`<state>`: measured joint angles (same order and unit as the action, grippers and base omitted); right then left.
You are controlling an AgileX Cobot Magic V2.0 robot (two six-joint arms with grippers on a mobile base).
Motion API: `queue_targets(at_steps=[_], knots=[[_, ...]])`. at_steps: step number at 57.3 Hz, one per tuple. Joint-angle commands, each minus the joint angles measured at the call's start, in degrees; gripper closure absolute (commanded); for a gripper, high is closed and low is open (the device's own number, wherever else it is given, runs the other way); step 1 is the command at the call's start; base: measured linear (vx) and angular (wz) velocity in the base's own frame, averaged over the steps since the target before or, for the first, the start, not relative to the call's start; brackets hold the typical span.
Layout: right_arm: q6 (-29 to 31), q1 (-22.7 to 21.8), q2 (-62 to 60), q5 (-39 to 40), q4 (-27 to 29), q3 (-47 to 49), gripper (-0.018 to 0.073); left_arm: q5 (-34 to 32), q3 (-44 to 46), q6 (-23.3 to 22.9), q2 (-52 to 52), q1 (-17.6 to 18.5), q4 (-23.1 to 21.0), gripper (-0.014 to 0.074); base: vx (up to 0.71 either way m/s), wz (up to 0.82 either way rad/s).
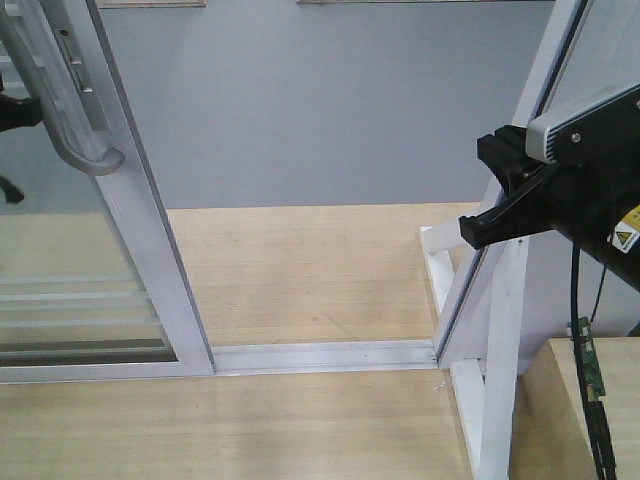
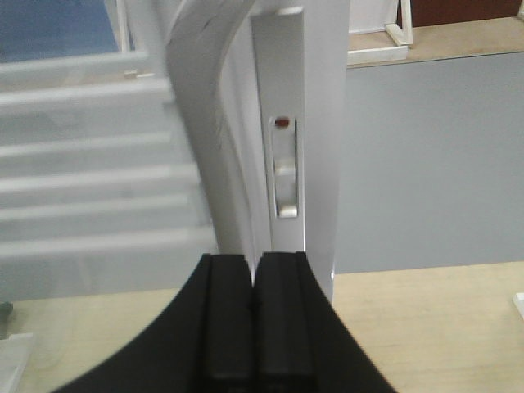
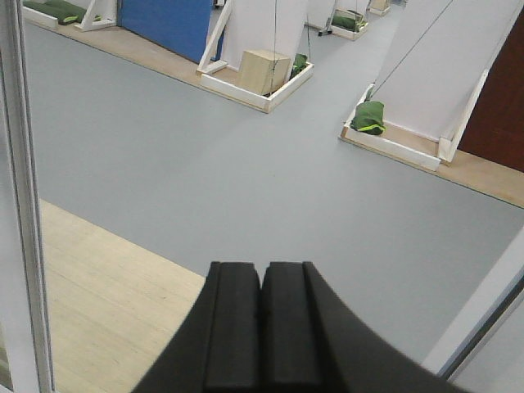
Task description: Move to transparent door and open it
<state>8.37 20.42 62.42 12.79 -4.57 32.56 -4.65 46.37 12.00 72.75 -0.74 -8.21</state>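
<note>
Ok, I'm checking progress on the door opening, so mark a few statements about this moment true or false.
1. The door stands left of a gap, with bare track showing between it and the frame. True.
2. The right claw grips the handle. False: it is shut on nothing, far to the right near the frame.
3. The left claw is wide open. False: its fingers are pressed together, with nothing between them.
4. The left wrist view shows the door's upright with a latch slot just beyond the claw. True.
5. The handle is on the right-hand frame. False: it is on the door at the left.
</note>
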Motion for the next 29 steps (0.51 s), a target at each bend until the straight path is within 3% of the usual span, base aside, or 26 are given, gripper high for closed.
queue_targets(at_steps=[1,19,29], knots=[[0.11,-0.34,-1.08,3.71,-0.08,1.56,0.0557,-4.03,-3.24,0.01,-9.00,0.26,-0.24,0.0596,0.00,0.00],[-1.40,-0.34,-13.59,-9.58,-0.08,1.56,0.0557,13.99,-13.76,1.14,-34.55,0.26,1.52,0.0596,0.00,0.00],[-2.45,-0.34,-24.14,-14.89,-0.08,-1.12,0.0557,18.94,-18.80,1.09,-47.85,0.26,-2.11,0.0596,0.00,0.00]])
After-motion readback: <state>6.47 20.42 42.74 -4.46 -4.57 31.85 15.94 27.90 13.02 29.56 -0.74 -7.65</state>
